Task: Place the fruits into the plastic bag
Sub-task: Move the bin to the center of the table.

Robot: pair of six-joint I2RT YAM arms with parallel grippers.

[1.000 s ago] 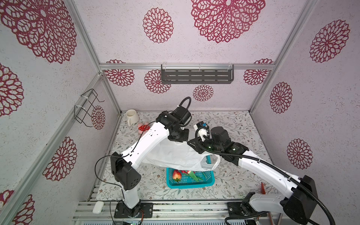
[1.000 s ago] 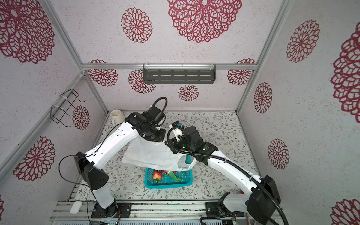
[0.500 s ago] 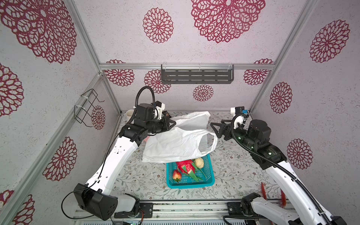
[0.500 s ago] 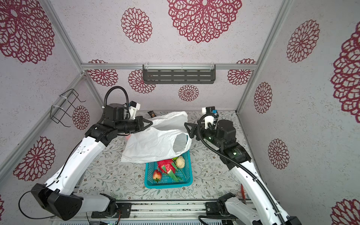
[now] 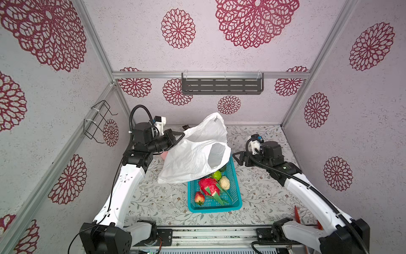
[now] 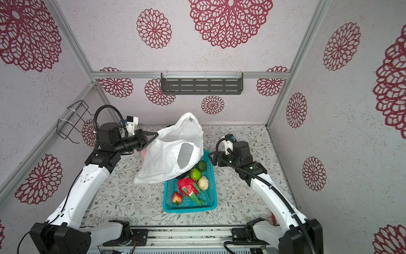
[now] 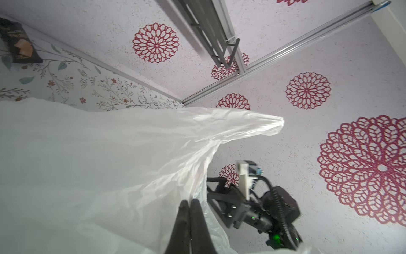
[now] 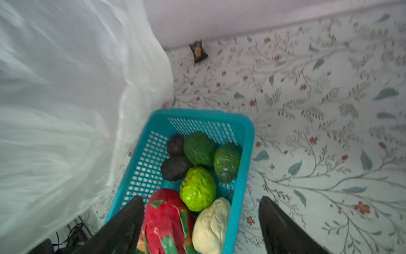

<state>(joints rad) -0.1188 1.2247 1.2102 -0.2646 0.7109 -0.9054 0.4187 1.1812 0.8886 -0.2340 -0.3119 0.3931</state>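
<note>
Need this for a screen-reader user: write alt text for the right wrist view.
A teal basket on a floral tabletop holds a red dragon fruit, a cream lumpy ball, a bright green lumpy fruit and darker round fruits. A white plastic bag hangs beside it. The right gripper is open, its black fingers wide apart in the foreground.

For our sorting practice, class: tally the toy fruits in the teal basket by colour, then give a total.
Red, dragon fruit and strawberry: 2
Green fruits: 3
Dark fruits: 2
Cream fruit: 1
Total: 8
</note>
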